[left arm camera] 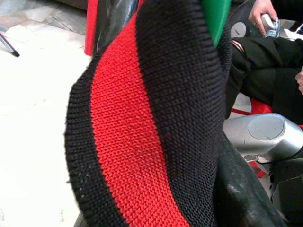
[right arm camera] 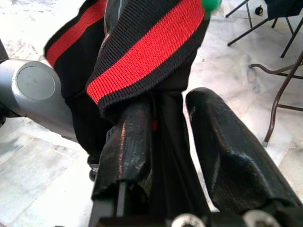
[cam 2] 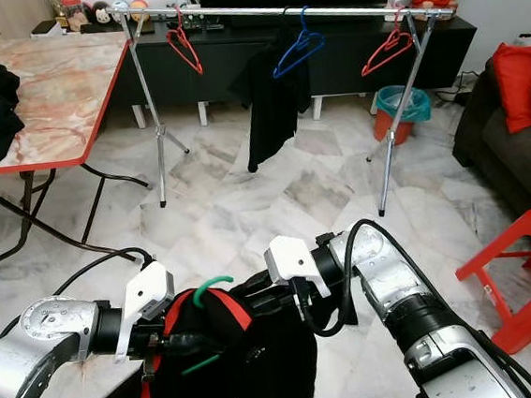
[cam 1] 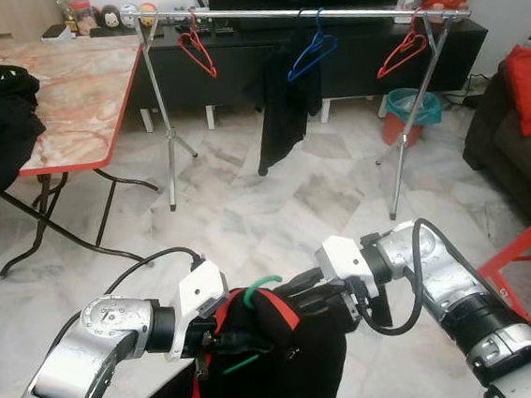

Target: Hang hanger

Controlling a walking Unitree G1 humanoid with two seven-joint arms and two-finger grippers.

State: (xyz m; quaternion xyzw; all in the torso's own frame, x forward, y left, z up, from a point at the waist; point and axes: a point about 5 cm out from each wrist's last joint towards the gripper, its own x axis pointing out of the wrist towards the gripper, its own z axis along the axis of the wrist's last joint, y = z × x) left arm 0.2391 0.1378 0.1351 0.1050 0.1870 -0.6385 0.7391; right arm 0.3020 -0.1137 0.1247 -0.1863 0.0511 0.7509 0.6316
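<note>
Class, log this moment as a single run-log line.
left gripper: shut on garment | right gripper: open around garment | green hanger: inside garment | clothes rail: ahead, not reached

**Materials and finishes**

A coarse knitted black garment [left arm camera: 189, 118] with a red ribbed band is seen. The green hanger [cam 1: 260, 289] looks smooth, glossy plastic. The rail [cam 1: 304, 12] is polished metal. The floor [cam 1: 275, 198] is glossy marble tile; the tabletop [cam 1: 77, 95] is marble-patterned, edged in red.
</note>
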